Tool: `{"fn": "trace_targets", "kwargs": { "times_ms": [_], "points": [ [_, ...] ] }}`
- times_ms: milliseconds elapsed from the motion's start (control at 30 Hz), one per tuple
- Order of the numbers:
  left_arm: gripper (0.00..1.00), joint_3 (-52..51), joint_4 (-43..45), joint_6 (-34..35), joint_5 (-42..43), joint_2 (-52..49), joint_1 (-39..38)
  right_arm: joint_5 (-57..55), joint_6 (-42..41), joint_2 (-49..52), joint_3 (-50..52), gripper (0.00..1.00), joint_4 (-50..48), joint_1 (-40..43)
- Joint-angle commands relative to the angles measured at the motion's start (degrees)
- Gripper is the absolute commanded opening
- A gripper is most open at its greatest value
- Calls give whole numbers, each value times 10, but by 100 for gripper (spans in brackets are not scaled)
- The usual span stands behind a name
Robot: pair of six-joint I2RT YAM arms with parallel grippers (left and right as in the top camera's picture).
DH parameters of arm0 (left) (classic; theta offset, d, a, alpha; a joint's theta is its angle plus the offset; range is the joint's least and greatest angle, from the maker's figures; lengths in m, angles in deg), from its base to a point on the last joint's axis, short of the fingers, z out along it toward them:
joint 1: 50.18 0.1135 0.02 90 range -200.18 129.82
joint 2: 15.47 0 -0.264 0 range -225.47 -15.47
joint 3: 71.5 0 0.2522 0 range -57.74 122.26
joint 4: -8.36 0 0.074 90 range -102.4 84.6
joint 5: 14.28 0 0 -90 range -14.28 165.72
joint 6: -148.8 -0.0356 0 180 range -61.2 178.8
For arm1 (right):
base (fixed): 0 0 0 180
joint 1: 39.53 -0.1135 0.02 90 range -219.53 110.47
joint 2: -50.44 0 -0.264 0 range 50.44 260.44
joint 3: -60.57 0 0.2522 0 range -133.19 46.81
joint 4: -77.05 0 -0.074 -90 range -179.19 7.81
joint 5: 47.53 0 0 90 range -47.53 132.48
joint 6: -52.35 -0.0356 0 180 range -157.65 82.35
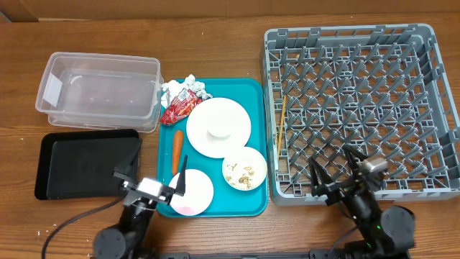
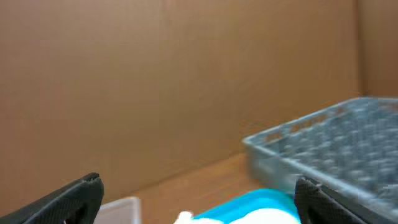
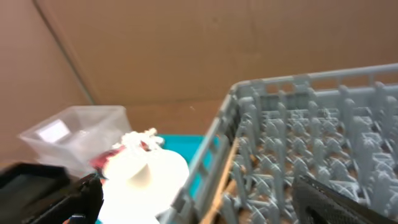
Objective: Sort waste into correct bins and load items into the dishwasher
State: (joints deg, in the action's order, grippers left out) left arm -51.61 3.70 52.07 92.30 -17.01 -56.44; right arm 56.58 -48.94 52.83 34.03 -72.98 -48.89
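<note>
On the teal tray (image 1: 253, 93) lie crumpled white paper (image 1: 180, 87), a red shiny wrapper (image 1: 180, 106), an upturned white bowl (image 1: 218, 126), a white bowl (image 1: 244, 170) with tan crumbs and a pale pink dish (image 1: 192, 193). The clear tub (image 1: 99, 91) and black tray (image 1: 83, 163) sit to the left. The grey dish rack (image 1: 359, 108) is on the right and holds a thin wooden stick (image 1: 281, 124). My left gripper (image 1: 149, 173) is open and empty over the tray's front left. My right gripper (image 1: 333, 164) is open and empty over the rack's front edge.
An orange carrot (image 1: 176, 150) lies on the teal tray beside the upturned bowl. In the right wrist view the rack (image 3: 311, 143), the upturned bowl (image 3: 146, 180) and the clear tub (image 3: 74, 137) show. A brown cardboard wall (image 2: 155, 74) stands behind the table.
</note>
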Motion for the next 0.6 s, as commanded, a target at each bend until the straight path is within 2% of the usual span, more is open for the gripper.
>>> {"fn": "trace_targets", "kwargs": {
  "times_ms": [0, 133, 233, 333, 433, 567],
  "points": [
    [100, 94, -42, 66, 76, -44, 2, 24, -27, 45, -96, 100, 17, 1],
    [100, 222, -128, 75, 90, -156, 2, 26, -38, 174, -226, 100, 116, 1],
    [100, 344, -205, 111, 94, -271, 2, 28, -38, 290, -334, 100, 203, 1],
    [100, 466, -299, 111, 132, -387, 2, 28, -38, 396, -438, 100, 278, 1],
    [100, 577, -381, 110, 198, -498, 1, 29, -38, 477, -518, 100, 320, 1],
    [100, 633, -400, 125, 269, -600, 1, 81, -38, 544, -569, 100, 325, 1]
  ]
}}
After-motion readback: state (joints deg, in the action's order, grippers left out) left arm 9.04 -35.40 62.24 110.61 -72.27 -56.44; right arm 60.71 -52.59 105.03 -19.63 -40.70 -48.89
